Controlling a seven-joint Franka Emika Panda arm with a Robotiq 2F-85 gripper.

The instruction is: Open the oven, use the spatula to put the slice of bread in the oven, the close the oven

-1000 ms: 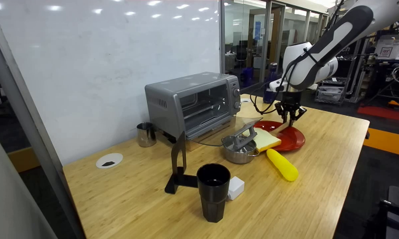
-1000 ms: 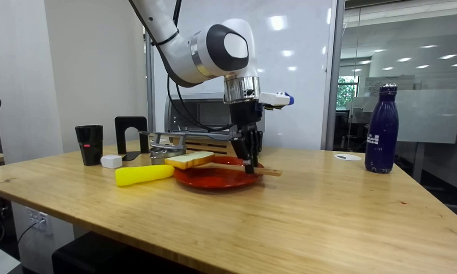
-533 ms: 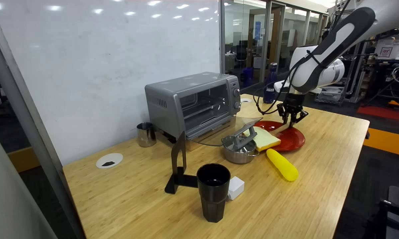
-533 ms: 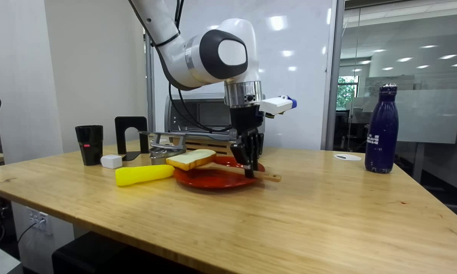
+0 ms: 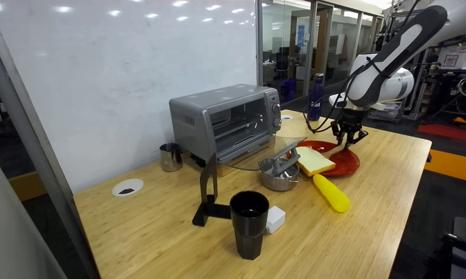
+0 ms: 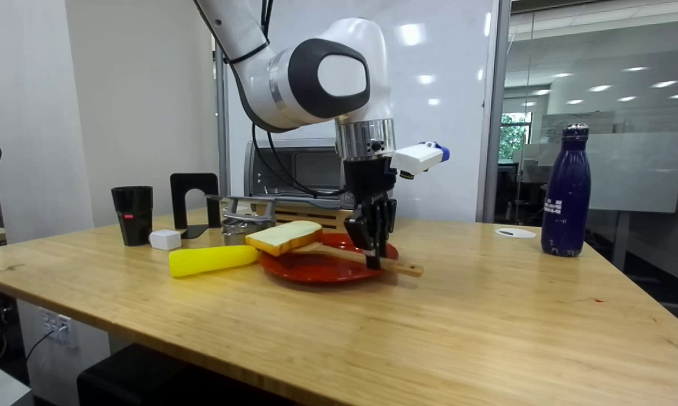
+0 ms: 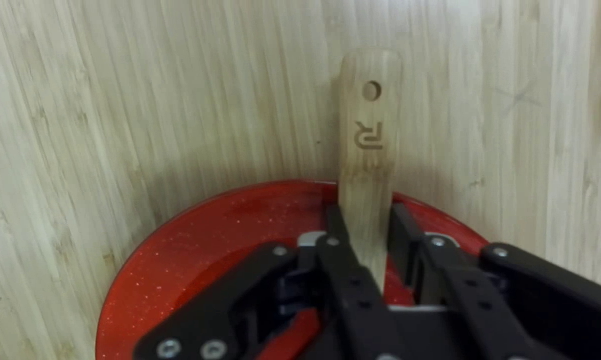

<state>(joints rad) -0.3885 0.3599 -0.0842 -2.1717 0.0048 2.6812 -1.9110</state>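
The gripper (image 7: 365, 220) has its jaws squeezed on the handle of the wooden spatula (image 7: 365, 185), one jaw on each side. The spatula lies longways, about in line with the back edge of the table (image 6: 457, 316), by the white board (image 5: 140, 77). Its tail points to the end edge near the blue bottle (image 6: 567, 197), and its blade goes the opposite way, to the bread (image 6: 285, 235). The bread sits a bit tipped over the rim of the red plate (image 6: 316, 272). It hides the blade, so I can't tell how far under it the wood goes. The oven (image 5: 222, 97) is at the back edge with its door (image 6: 254, 199) down. So I think the blade has to turn toward that edge and go up to get in. The arm (image 6: 316, 79) bends down over the plate, gripper pointing down.
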